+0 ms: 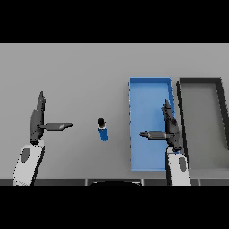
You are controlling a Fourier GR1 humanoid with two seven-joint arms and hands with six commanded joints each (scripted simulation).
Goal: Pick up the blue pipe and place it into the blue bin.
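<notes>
A short blue pipe [103, 130] with a dark top end stands on the grey table, just left of the blue bin [144, 89]. My right hand [170, 126] hovers over the bin's right half, fingers straight and thumb pointing left, well to the right of the pipe. To the pipe's left, my left hand [37, 119] is open with its thumb stretched toward the pipe. Neither hand touches anything.
A dark-rimmed grey bin [222, 112] sits right beside the blue bin, against its right wall. Bare grey table [80, 71] stretches behind and left of the pipe.
</notes>
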